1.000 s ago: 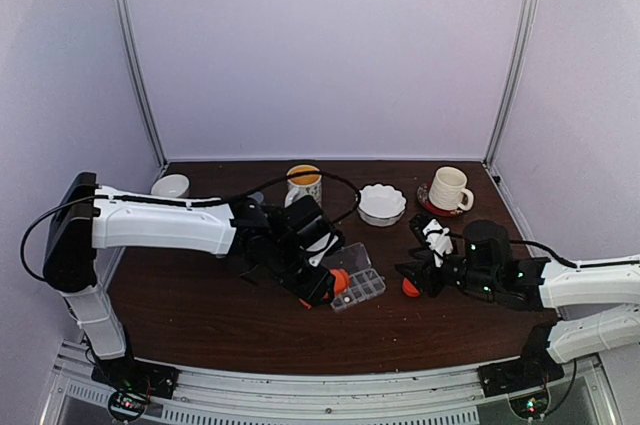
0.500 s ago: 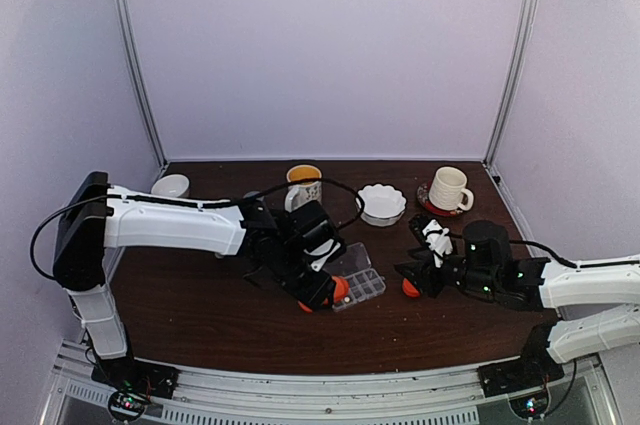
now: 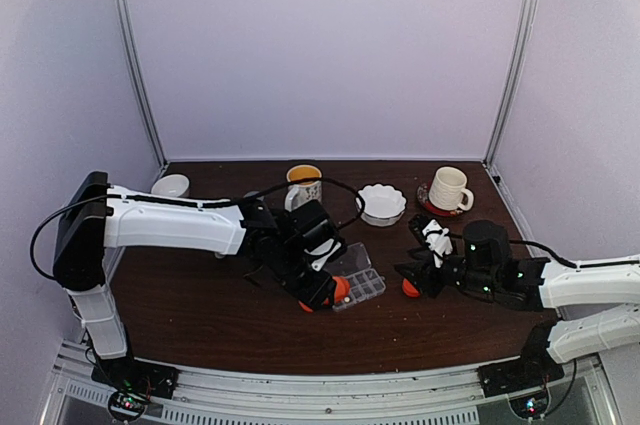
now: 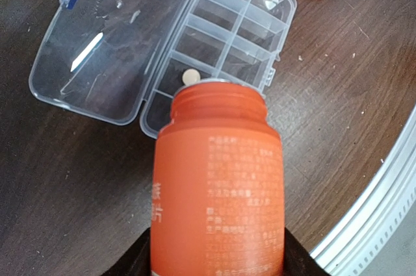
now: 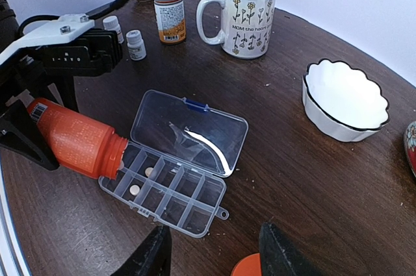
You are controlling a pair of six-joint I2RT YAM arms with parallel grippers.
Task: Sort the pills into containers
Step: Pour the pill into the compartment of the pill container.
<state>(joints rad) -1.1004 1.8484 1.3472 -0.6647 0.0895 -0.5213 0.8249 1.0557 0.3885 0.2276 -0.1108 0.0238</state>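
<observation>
Left end effector [image 3: 320, 290] tips an orange bottle [image 4: 218, 185] over the open pill box [image 5: 211, 214] in the middle of the surface [image 5: 292, 178].

The left end effector's fingers are clamped on the sides of the orange bottle, which lies tilted and uncapped with its mouth at the left end of the box's compartments [image 5: 185, 201]. Two pale round pills [image 5: 149, 171] rest in the box at that end, each in its own compartment just beside the bottle mouth; the other compartments in view hold nothing. The clear lid [image 5: 188, 130] is folded flat open on the far side. The right end effector [image 5: 211, 256] hovers to the right of the box with its fingers apart and nothing held; an orange cap [image 5: 250, 266] lies on the surface beneath them. A flowered mug [image 5: 250, 19] and a white scalloped bowl [image 5: 344, 100] stand farther back.
</observation>
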